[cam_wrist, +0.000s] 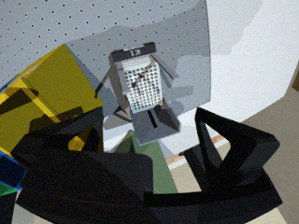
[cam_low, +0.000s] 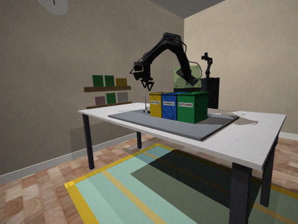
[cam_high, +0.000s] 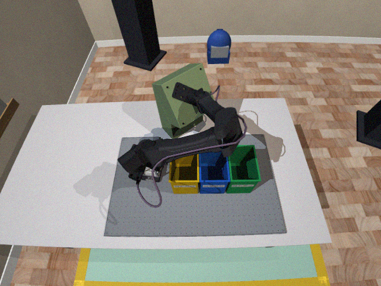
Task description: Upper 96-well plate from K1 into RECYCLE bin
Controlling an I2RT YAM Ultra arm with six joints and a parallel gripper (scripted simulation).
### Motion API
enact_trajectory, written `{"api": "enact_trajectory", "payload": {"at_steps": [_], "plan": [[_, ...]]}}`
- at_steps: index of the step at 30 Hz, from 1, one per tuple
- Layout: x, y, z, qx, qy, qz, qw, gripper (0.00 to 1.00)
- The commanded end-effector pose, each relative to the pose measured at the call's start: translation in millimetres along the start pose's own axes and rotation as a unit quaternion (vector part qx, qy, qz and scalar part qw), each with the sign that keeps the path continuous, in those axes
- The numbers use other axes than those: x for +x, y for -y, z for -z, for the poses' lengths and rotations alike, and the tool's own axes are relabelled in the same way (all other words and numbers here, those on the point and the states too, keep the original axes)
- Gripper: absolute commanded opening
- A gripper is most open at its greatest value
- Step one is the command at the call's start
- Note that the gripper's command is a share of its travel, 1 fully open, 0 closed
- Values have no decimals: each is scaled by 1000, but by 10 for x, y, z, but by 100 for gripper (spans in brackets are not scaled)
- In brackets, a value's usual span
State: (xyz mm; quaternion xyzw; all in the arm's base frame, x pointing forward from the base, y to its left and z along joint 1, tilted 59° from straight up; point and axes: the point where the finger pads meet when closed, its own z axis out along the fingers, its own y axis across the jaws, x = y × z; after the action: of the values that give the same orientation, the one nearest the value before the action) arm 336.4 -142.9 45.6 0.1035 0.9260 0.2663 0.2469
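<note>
The stack rack K1 [cam_wrist: 135, 53] [cam_low: 145, 110] stands on the grey perforated mat [cam_high: 196, 215] just left of the yellow RECYCLE bin [cam_high: 184, 177] [cam_low: 155, 105] [cam_wrist: 51, 89]. In the wrist view the white upper 96-well plate [cam_wrist: 144, 87] lies in the rack; the lower plate is hidden under it. My gripper [cam_wrist: 149, 112] [cam_low: 147, 85] [cam_high: 144, 172] is open and empty. It hangs well above the rack, fingers pointing down, and hides most of the rack in the top view.
The blue GENERAL bin [cam_high: 214, 175] [cam_low: 169, 107] and the green RETURNS bin [cam_high: 244, 171] [cam_low: 191, 107] stand upright in a row right of the yellow bin. The green arm mount [cam_high: 178, 92] stands behind the mat. The white table [cam_high: 61, 153] carries everything.
</note>
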Motion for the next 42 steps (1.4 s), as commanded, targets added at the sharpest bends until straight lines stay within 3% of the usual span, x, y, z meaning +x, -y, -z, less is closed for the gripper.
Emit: {"api": "enact_trajectory", "payload": {"at_steps": [1,2,3,4,5,8,9,14,18,42], "plan": [[219,129,14,-24,-3,7,1000,100],[109,181,69,-30,10,29,999,100],[303,169,-2,-43,-2,16,999,100],[234,217,36,-50,10,35,998,100],[389,206,-16,-61,2,25,998,100],[424,221,-22,-61,2,25,998,100],[322,287,29,-66,19,47,997,100],[690,314,-51,-113,31,49,992,100],[731,434,-10,-131,70,80,986,100],[711,433,8,-127,72,84,986,100]]}}
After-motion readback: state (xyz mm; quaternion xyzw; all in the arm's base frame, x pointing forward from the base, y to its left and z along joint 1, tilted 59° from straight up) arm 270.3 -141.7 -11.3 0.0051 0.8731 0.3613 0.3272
